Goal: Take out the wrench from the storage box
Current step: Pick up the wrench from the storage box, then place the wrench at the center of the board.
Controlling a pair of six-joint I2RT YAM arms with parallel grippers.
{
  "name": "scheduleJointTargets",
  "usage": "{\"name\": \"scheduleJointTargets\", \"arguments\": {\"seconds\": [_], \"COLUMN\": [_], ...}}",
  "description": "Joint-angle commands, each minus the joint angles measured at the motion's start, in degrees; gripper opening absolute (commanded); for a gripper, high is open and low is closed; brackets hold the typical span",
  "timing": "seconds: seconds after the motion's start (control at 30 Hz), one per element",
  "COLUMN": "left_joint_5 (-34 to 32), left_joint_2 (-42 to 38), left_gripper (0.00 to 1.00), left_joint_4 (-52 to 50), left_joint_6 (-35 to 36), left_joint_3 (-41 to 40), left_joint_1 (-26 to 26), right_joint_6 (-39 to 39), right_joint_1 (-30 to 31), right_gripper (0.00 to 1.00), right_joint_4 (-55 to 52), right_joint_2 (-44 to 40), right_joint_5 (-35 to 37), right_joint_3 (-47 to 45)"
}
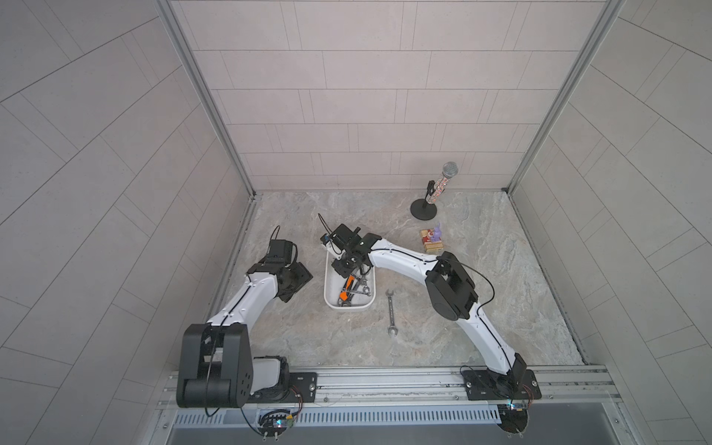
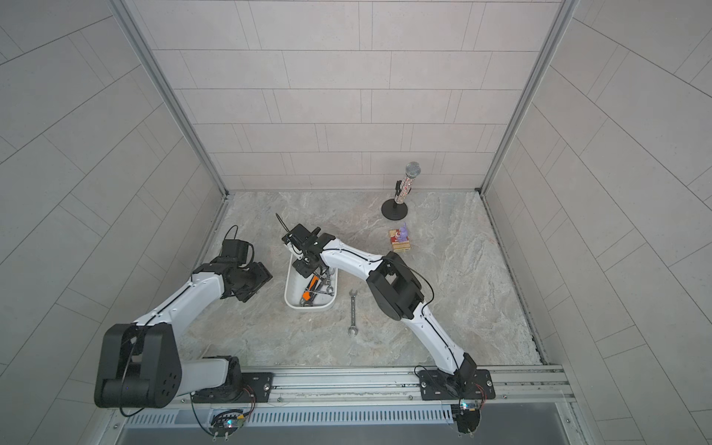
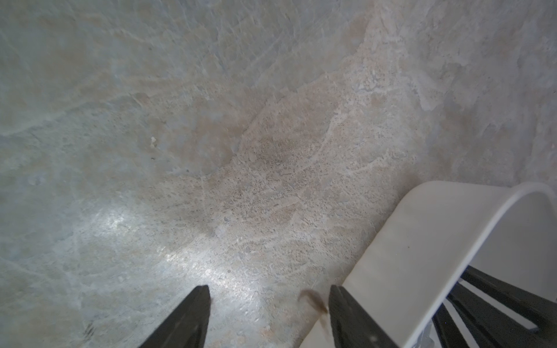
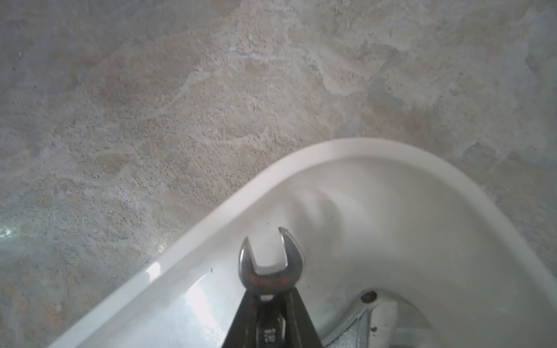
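Marbled tabletop (image 1: 481, 308) nearest me carries a long wrench (image 1: 390, 314), lying outside the storage box (image 1: 348, 307). Beside that box my left claw (image 3: 269, 290) hangs parted and empty. Farther in, my right claw (image 4: 271, 293) is clenched on a small wrench (image 4: 272, 272) inside the box, not yet lifted clear; other tools (image 1: 354, 291) lie there too. From above, my wrist hides the grip and the box's far end.

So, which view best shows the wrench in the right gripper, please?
Right wrist view: the wrench juts clearly from the right gripper. In both top views the arm hides it; left wrist view lacks it.
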Motion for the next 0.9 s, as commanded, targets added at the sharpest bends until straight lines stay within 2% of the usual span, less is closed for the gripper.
{"name": "scheduleJointTargets", "arguments": {"seconds": [0.0, 0.27, 0.53, 0.73, 0.87], "left_joint_5": [0.1, 2.6, 4.9, 3.1, 0.0], "left_joint_2": [-0.8, -1.4, -2.8, -4.9, -8.1], "left_gripper": [0.69, 0.68, 0.68, 0.68, 0.68], "left_joint_4": [0.3, 1.3, 1.0, -0.9, -3.0], "left_joint_6": [-0.2, 1.3, 2.8, 5.7, 7.9], "left_joint_3": [0.1, 0.4, 1.4, 3.1, 4.3], "left_joint_1": [0.4, 0.4, -0.5, -3.7, -6.5], "right_joint_6": [3.8, 9.0, 11.9, 13.3, 15.0], "right_joint_1": [-0.4, -1.3, -1.5, -2.0, -2.6], "right_gripper": [0.0, 0.0, 0.0, 0.0, 0.0], "right_joint_4": [0.1, 1.6, 6.1, 7.0, 8.7], "right_joint_2": [-2.3, -6.0, -15.0, -25.8, -36.5], "right_joint_5": [1.9, 2.6, 3.4, 5.9, 9.0], "right_joint_3": [1.9, 1.5, -5.0, -15.0, -28.3]}}
